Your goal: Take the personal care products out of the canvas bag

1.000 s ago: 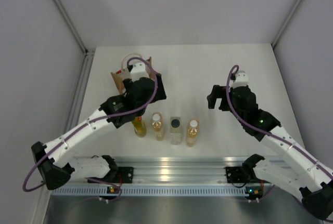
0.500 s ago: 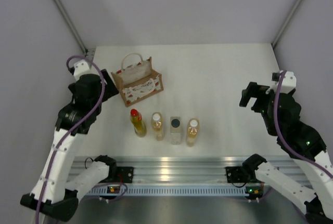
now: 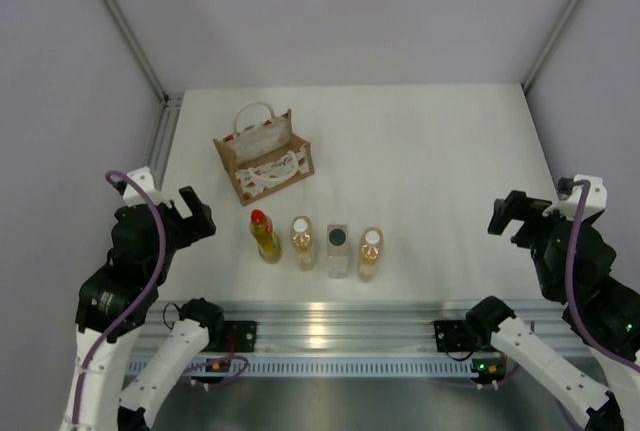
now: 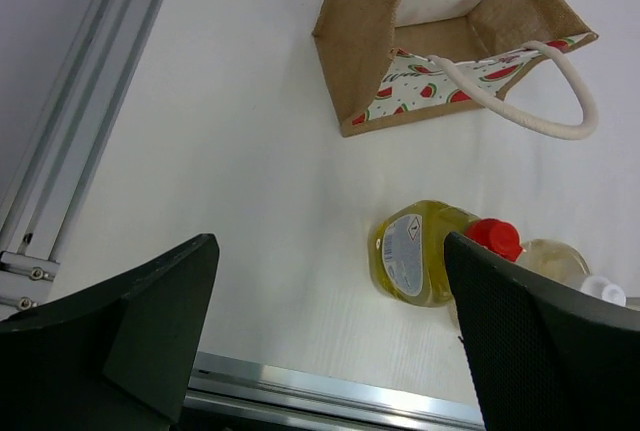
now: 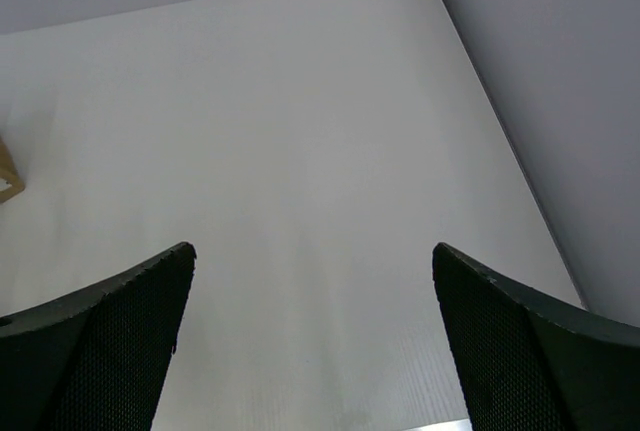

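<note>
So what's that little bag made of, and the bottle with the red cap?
The bag looks like rough tan woven cloth, canvas or burlap: the weave shows. Its handles look like soft white cord. The red-capped bottle seems to be clear, shiny plastic, since its yellow inside shows through; it could be glass.

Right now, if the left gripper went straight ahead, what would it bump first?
Probably the bare table, beside the red-capped bottle and short of the canvas bag, though depth is hard to judge.
</note>
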`<state>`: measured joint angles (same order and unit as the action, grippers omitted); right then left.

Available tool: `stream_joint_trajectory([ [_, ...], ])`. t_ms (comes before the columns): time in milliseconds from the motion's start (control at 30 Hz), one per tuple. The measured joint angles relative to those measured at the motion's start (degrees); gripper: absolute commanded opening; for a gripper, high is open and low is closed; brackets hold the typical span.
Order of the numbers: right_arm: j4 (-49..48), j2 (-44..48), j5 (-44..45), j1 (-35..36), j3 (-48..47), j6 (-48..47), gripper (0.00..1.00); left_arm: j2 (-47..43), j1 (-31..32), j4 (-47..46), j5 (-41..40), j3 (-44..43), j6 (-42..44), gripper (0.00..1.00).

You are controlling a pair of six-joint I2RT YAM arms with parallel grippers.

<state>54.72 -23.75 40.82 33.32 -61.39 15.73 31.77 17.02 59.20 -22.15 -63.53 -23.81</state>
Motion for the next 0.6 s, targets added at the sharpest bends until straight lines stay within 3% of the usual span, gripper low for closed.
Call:
stream_joint_trajectory([
  [600, 0.63, 1.77, -1.66, -0.02, 0.66, -0.79, 0.99, -4.68, 0.0, 0.61, 3.52, 1.4, 0.0, 0.98],
])
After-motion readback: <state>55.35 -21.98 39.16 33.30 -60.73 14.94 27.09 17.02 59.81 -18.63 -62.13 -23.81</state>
